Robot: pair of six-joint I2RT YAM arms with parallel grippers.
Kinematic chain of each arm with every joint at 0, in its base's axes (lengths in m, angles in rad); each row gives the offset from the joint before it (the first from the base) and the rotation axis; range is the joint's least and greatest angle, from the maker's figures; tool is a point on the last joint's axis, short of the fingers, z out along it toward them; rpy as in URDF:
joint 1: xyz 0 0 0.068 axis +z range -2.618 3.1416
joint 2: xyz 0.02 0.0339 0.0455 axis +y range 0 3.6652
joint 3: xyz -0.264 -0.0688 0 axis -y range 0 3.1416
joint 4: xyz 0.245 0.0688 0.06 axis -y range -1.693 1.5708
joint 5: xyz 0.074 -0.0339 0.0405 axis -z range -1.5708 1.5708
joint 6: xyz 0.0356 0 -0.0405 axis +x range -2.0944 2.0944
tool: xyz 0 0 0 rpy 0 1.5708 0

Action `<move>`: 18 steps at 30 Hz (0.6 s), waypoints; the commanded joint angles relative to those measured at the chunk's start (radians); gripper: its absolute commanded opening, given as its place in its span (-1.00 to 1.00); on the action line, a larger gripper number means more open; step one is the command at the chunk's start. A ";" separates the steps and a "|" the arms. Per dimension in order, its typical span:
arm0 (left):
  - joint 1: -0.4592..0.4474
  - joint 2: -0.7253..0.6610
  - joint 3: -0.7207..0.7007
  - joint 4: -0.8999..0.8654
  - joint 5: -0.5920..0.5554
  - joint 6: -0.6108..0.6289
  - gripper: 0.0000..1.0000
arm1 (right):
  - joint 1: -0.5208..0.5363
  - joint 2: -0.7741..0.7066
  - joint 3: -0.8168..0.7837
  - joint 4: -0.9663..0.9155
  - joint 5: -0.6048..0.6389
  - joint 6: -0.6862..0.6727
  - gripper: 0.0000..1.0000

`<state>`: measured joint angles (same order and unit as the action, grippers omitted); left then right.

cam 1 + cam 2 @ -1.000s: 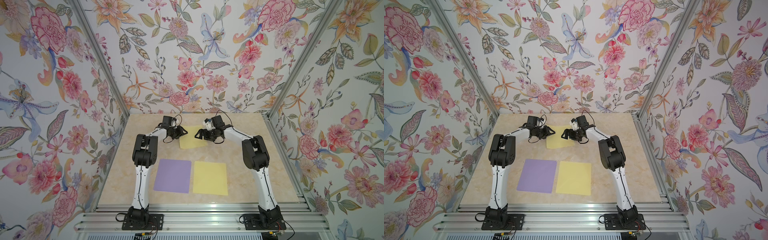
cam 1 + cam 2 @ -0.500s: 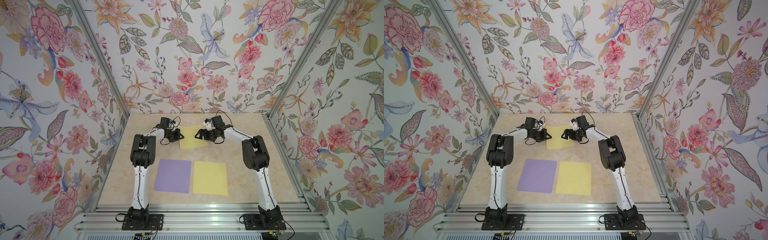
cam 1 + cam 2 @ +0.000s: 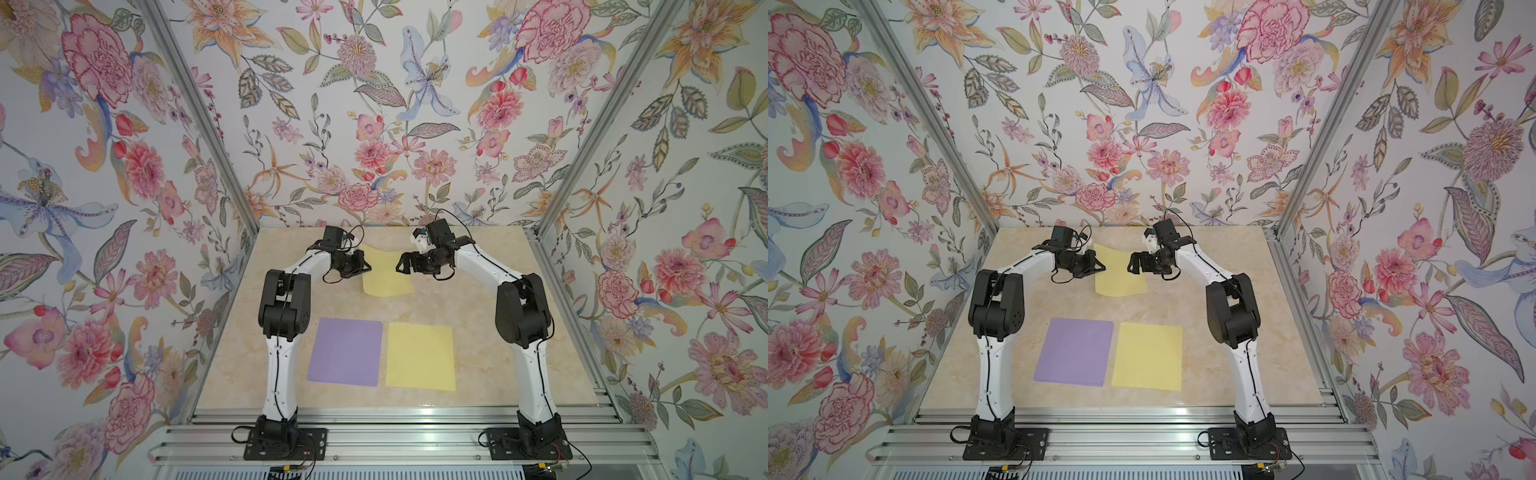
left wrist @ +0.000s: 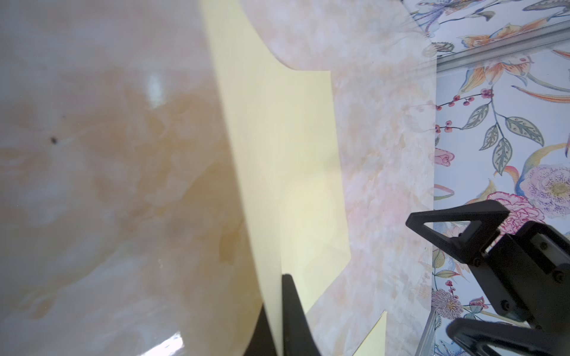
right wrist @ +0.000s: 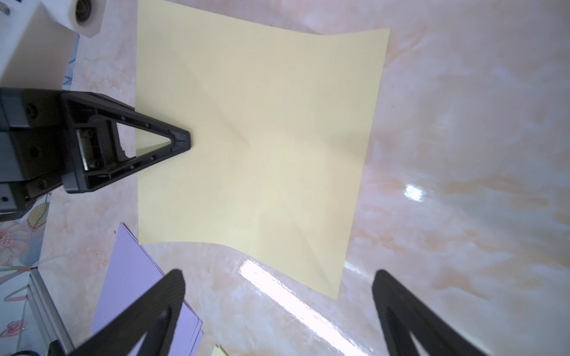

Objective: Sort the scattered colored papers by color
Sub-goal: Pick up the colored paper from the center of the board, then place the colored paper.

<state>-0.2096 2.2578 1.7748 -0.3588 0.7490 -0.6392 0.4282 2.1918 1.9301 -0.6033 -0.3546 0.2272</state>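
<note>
Your left end effector (image 3: 366, 267) is clenched on the edge of the far yellow paper (image 3: 387, 279); right end effector (image 3: 400, 266) gapes just beside it. Sheet looks thin, floppy, creased: hold edges only. Purple paper (image 3: 345, 352) & near yellow paper (image 3: 419, 357) lie nr the bases.

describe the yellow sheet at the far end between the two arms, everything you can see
The far yellow sheet is thin, plain, pale-yellow paper, rectangular, with faint diagonal creases. It lies at the far end of the marbled tabletop, bowed, with its gripped side lifted. The left end effector is shut on one edge; the right end effector stands open at the opposite edge.
</note>
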 commanded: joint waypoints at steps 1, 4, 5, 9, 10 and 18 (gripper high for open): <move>-0.079 -0.150 0.057 0.006 -0.021 -0.061 -1.00 | -0.047 -0.259 -0.018 -0.101 0.211 -0.089 0.99; -0.150 -0.229 0.033 0.009 -0.037 -0.112 -1.00 | -0.108 -0.433 -0.223 -0.057 0.241 -0.089 0.99; -0.180 -0.267 0.014 0.012 -0.045 -0.122 -1.00 | -0.137 -0.494 -0.314 -0.027 0.232 -0.075 1.00; -0.300 -0.427 -0.106 0.032 -0.118 -0.185 -1.00 | -0.246 -0.725 -0.655 0.074 0.186 -0.022 0.99; -0.327 -0.460 -0.137 0.038 -0.144 -0.197 -1.00 | -0.263 -0.773 -0.716 0.085 0.187 -0.019 0.99; -0.533 -0.680 -0.440 0.108 -0.266 -0.263 -1.00 | -0.370 -1.100 -1.032 0.108 0.151 0.009 1.00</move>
<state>-0.7044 1.6058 1.4284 -0.2729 0.5690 -0.8616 0.0689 1.1988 0.9333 -0.5297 -0.1757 0.2111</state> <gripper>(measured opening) 0.042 0.997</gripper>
